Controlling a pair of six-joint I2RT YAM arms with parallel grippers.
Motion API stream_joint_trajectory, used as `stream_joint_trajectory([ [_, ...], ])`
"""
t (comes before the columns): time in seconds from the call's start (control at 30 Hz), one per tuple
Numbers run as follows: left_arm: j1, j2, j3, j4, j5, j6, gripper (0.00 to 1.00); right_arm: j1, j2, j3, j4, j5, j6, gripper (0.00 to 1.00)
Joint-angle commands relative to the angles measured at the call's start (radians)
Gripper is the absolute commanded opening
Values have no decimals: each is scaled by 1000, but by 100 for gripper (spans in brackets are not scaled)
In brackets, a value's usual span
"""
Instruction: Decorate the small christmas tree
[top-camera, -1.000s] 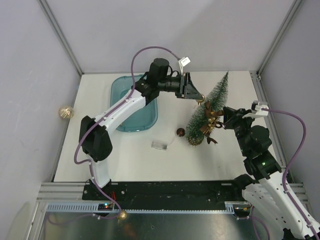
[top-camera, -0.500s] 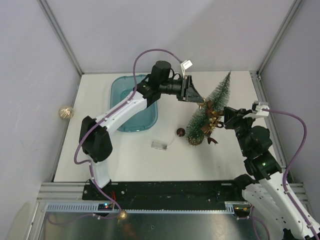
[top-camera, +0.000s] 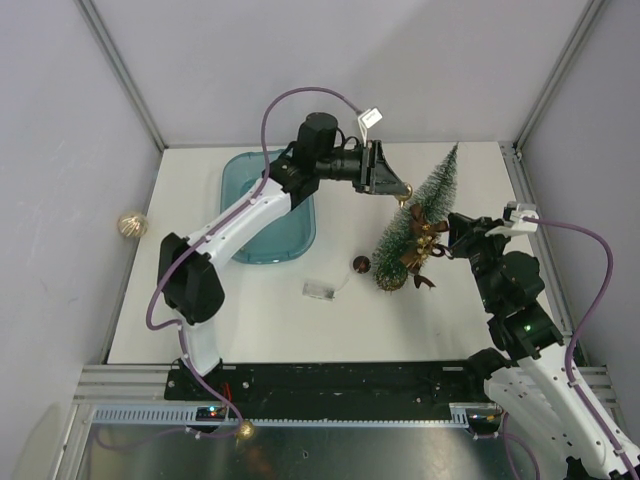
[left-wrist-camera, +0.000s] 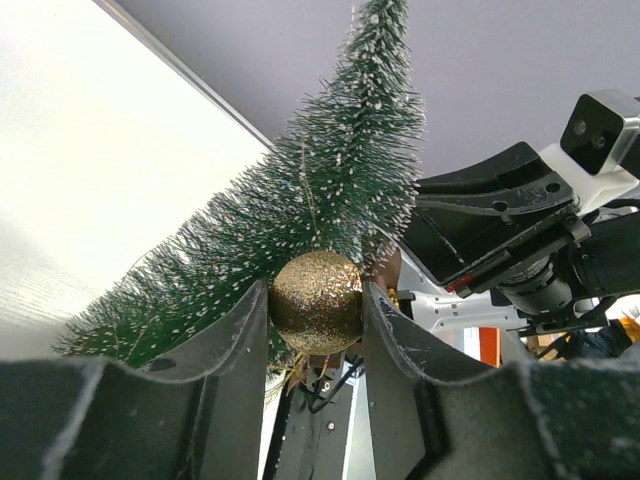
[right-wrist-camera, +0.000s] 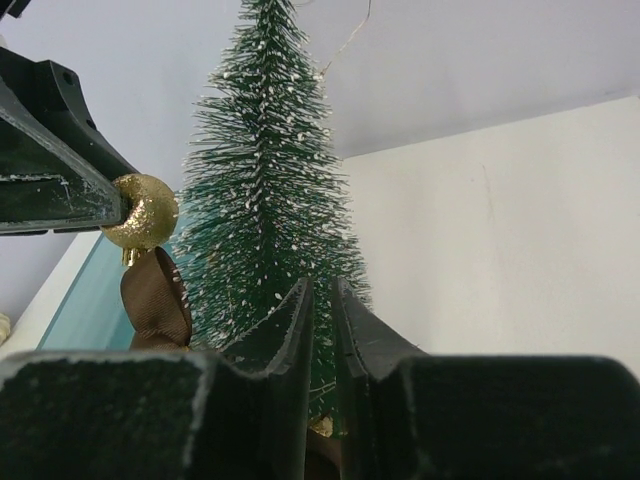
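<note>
- Black right gripper, nearest: jaws almost together, a thin slit between them; whether they pinch anything, I cannot tell.
- Slim, frosted dark-green bottle-brush christmas tree stands just beyond, on the white table, right of centre.
- Left gripper, clamped on a gold glitter ball at the tree's left side.
- Teal plastic tray, far left.

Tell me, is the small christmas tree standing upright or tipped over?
Upright. The small christmas tree points its tip straight up in the right wrist view, and the top view shows its base down on the table.
</note>
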Motion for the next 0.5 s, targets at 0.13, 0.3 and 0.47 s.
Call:
stream_joint_trajectory([
  [0.13, 31, 0, 41, 35, 38, 55, 16, -3, 17, 6, 98, 7, -30, 34],
  [0.3, 52, 25, 56, 50, 93, 50, 17, -12, 31, 6, 144, -55, -32, 50],
  [0.47, 68, 36, 58, 60, 131, 25, 17, -38, 61, 9, 189, -110, -10, 57],
])
